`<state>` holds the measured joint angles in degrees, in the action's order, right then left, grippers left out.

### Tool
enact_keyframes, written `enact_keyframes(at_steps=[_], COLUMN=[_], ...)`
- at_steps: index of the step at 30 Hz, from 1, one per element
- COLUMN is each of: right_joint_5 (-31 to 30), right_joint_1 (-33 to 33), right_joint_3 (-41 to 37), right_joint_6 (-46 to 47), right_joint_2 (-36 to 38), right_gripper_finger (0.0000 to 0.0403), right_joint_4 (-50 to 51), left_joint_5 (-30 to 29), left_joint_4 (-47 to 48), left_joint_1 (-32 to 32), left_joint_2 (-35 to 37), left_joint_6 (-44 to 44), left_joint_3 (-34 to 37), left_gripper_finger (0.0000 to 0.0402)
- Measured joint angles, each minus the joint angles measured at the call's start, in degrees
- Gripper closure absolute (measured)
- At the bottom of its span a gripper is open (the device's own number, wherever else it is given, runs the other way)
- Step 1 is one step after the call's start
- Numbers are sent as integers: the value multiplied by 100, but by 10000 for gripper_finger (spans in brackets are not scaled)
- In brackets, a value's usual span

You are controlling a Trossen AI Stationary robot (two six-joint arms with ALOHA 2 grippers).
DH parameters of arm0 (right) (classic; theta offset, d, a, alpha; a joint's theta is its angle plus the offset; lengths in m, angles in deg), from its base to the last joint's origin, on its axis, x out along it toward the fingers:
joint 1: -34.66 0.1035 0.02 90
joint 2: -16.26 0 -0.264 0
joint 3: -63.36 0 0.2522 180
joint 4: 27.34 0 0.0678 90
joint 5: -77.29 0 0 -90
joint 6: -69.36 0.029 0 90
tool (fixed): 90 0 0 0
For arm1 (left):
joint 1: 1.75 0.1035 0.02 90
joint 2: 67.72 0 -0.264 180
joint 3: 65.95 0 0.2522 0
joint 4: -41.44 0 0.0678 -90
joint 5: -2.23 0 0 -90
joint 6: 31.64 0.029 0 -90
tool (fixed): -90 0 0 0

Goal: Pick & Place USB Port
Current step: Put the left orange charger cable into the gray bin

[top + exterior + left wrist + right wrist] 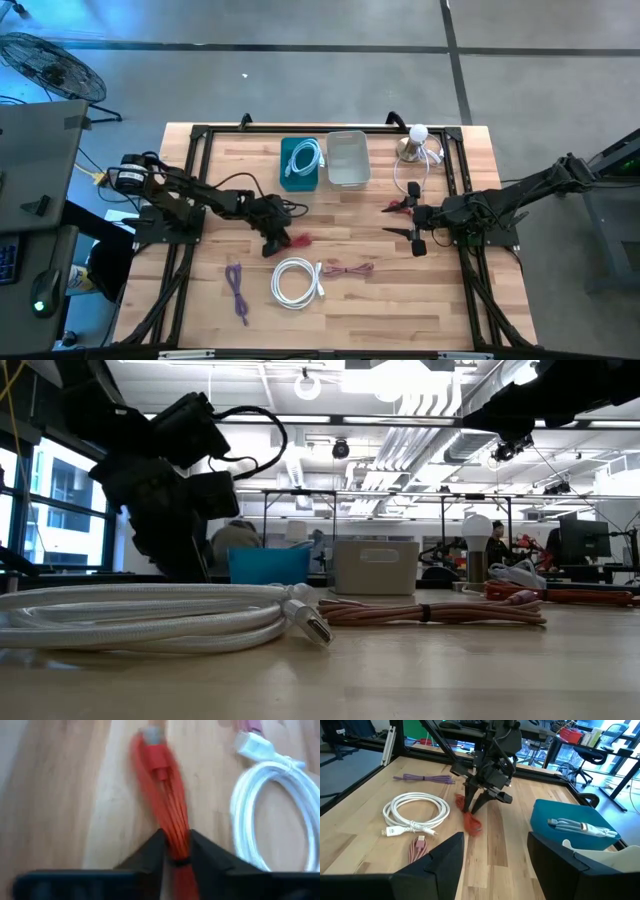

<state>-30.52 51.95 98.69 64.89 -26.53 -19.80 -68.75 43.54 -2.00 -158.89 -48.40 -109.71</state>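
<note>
1. Down at table centre, my left gripper (172,852) has its jaws pinching the bundled red cable (167,805); my fingers (145,857) press it from both sides, the cable's plug end lying on the wood past them.
2. From above, left gripper (272,240) sits just left of centre, red cable (297,240) sticking out at its 3 o'clock side.
3. White cable coil (297,281) lies at 5 o'clock from the left gripper, near but apart from the red one.
4. Pink cable (345,269) lies just beside the white coil, at its 3 o'clock.
5. Purple cable (237,291) lies at 7 o'clock from the left gripper, well apart.
6. My right gripper (416,226) hovers at 3 o'clock of the table, jaws half open, holding nothing; another red cable (397,207) lies just beside it.
7. Blue bin (299,164) at 12 o'clock holds a pale cable bundle (305,158).
8. Grey bin (348,159) touches the blue bin's right side; contents cannot tell.
9. Lamp with white bulb (417,134) stands at the table's far right, 1 o'clock.
10. Farthest, off the table's far left corner, a fan (48,62) stands on the floor.
</note>
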Motion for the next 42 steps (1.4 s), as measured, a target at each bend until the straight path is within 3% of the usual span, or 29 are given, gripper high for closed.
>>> enact_keyframes(at_steps=[2,11,21,28,35,42], right_joint_5=[0,0,42,42,43,43], right_joint_1=[-1,1,1,1,0,-1], right_joint_3=[0,0,0,0,2,2], right_joint_6=[13,62,123,115,97,-49], right_joint_2=[1,1,0,0,0,0], right_gripper_finger=[191,191,191,191,191,191], right_joint_4=[0,7,59,52,-51,-186], left_joint_5=[23,-90,-758,-1092,-1495,-1695], left_joint_4=[22,382,2156,2908,3248,3173], left_joint_1=[-2,-22,-17,-17,-17,-17], left_joint_2=[-5,-20,-49,-38,14,586], left_joint_6=[152,703,1966,2656,3175,3461], left_joint_3=[0,-376,-1759,-2576,-3019,-3075], left_gripper_finger=[383,401,401,401,401,401])
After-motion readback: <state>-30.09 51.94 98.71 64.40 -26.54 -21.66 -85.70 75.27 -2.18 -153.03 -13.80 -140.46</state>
